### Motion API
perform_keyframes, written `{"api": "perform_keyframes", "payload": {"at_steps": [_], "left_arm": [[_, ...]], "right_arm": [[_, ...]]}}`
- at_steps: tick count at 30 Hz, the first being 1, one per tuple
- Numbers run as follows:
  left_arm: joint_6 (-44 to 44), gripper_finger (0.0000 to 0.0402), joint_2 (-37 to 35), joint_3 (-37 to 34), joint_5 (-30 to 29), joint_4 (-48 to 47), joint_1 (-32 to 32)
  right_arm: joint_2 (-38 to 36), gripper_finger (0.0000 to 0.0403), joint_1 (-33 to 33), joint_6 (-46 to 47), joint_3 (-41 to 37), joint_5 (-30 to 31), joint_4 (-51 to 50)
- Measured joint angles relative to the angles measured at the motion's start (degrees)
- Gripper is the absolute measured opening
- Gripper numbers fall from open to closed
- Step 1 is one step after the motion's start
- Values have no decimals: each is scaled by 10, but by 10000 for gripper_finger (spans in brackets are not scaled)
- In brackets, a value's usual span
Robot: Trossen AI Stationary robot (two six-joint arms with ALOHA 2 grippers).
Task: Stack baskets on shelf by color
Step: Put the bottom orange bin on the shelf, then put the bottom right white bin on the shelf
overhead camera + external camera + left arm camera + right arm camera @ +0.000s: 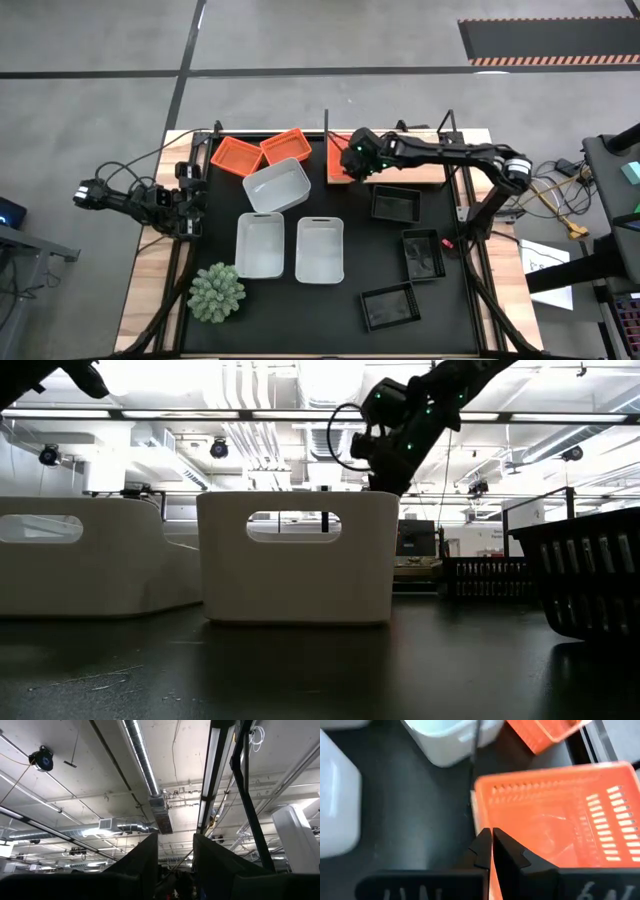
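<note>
An orange basket (335, 165) is over the left end of the wooden shelf (420, 176). My right gripper (349, 158) is above it and shut on its wall; the wrist view shows the basket (560, 815) level. Two more orange baskets (237, 155) (283, 147) lie at the far left of the mat. Three white baskets (277, 186) (260, 245) (320, 250) stand mid-mat. Three black baskets (396, 203) (422, 255) (387, 305) lie on the right. My left gripper (193, 200) waits open at the table's left edge, pointing up (175, 865). My right gripper pinches the orange basket's side wall (492, 822) between its two fingers, near a corner, one finger inside the basket and one outside. The fingers come from above, slanting down. The basket sits level over the shelf's left end; whether its bottom rests on the board I cannot tell.
A green spiky plant (217, 292) stands at the near left of the black mat (350, 230). Thin black shelf posts (327, 125) (447, 122) rise at the shelf's far corners. The tilted white basket lies close to the shelf's left end.
</note>
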Motion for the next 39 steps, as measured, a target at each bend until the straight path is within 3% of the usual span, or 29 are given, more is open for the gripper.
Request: {"api": "perform_keyframes", "payload": {"at_steps": [5, 10, 17, 23, 27, 31, 36, 39], "left_arm": [[0, 109, 0, 0, 0, 0, 0], [0, 109, 0, 0, 0, 0, 0], [0, 109, 0, 0, 0, 1, 0], [0, 109, 0, 0, 0, 1, 0], [-2, 109, 0, 0, 0, 1, 0], [-10, 109, 8, 0, 16, 5, 0], [-33, 109, 73, 20, 149, 52, 0], [-34, 109, 144, 48, 173, 80, 0]], "right_arm": [[-2, 8, 2, -2, 0, -4, -1], [4, 8, 4, 3, 0, -65, 1], [42, 8, 4, 7, 0, 14, 29], [36, 8, 17, 19, 10, 5, 14], [-12, 8, 50, 35, 5, -55, -43], [-88, 8, 115, 64, -42, -53, -53], [-210, 8, 219, 121, -183, -2, 142], [-264, 8, 273, 129, -270, 48, 246]]}}
